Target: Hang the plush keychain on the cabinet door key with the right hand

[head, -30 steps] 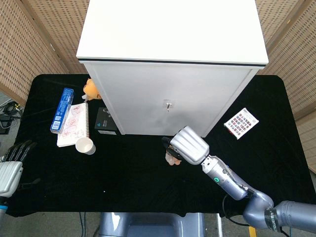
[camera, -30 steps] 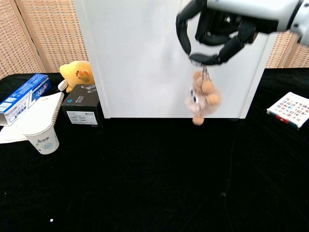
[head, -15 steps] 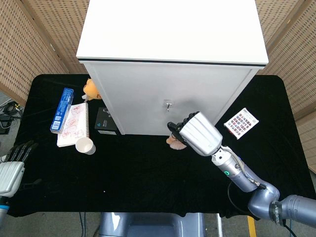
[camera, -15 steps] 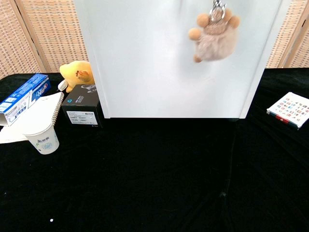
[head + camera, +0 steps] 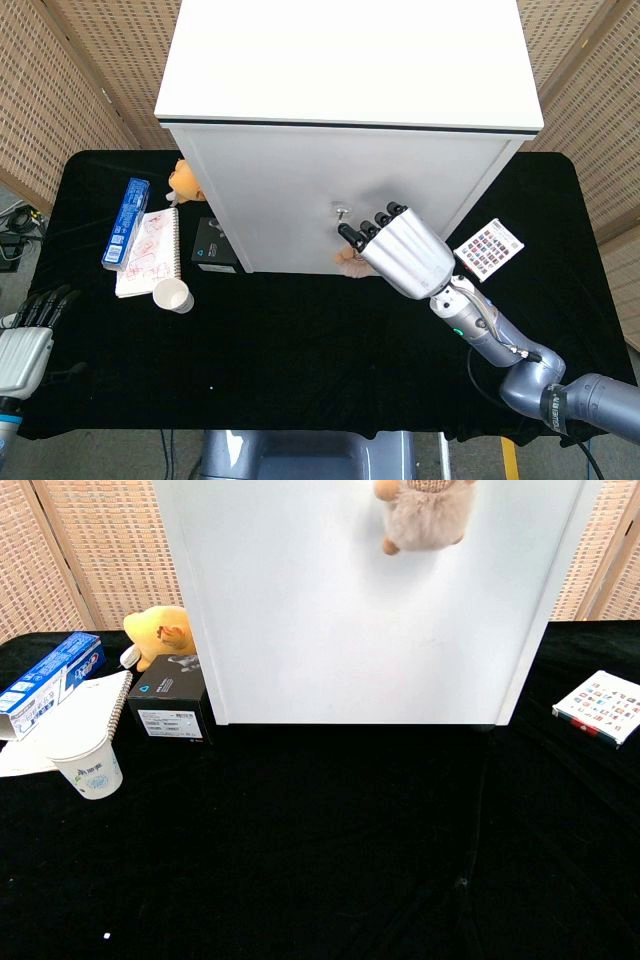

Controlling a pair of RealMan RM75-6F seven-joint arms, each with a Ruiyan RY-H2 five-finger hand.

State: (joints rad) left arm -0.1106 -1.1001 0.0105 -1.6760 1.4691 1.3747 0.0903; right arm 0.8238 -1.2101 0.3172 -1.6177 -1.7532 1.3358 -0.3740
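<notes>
the right hand [image 5: 402,254] is up against the white cabinet door [image 5: 330,210], its fingers [image 5: 362,230] just beside the small metal key [image 5: 341,211], holding the tan plush keychain [image 5: 420,515], which dangles below. the ring is hidden behind the hand, so it could miss the key and the plush drop to the black surface [image 5: 300,350]. the left hand [image 5: 25,340] rests released.

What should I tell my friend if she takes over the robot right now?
Right hand is raised at the cabinet door, fingertips just beside the key, holding the plush keychain, which dangles in front of the door.
Left hand idles open at the table's near left edge.
Done: keychain picked up and lifted to key height.
Left: get its ring onto the key, then let go.
</notes>
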